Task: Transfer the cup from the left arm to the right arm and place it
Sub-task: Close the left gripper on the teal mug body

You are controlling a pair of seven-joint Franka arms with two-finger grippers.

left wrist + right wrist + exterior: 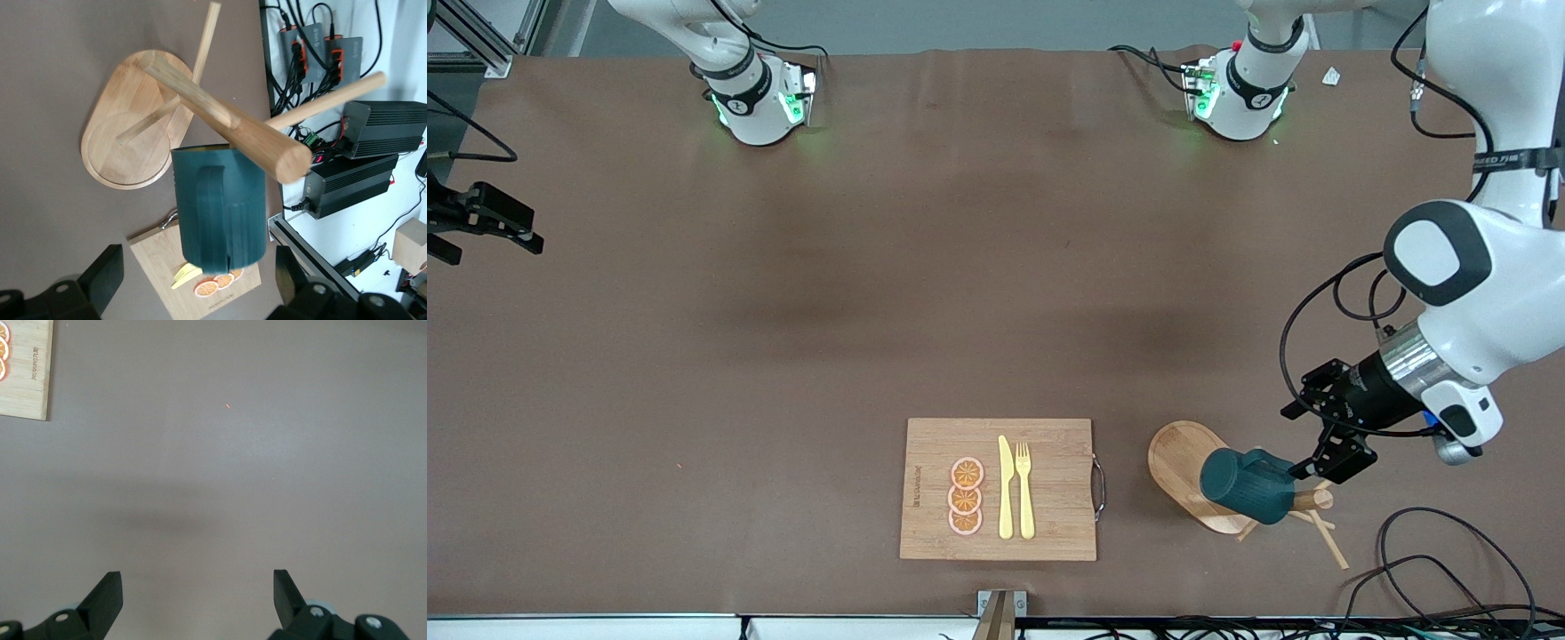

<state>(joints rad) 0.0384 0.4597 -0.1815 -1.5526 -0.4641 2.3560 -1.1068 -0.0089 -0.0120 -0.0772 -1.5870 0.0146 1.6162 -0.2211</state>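
The dark teal ribbed cup [1249, 484] hangs tilted at a wooden peg stand, over its oval base [1178, 453]. In the left wrist view the cup [220, 213] shows its handle just below the stand's thick post [227, 120]. I cannot see the peg that carries it. My left gripper [1303, 471] is open beside the cup. In its own view the gripper [197, 273] has one finger on each side of the cup's lower end, with gaps and no contact. My right gripper [529, 229] waits open and empty over bare table at the right arm's end; its own view [197, 590] shows nothing between its fingers.
A bamboo cutting board [1049, 524] with a metal handle lies beside the stand, toward the right arm's end. It carries three orange slices [966, 497], a yellow knife [1006, 487] and a yellow fork [1024, 489]. Black cables [1423, 556] lie near the table's edge nearest the front camera.
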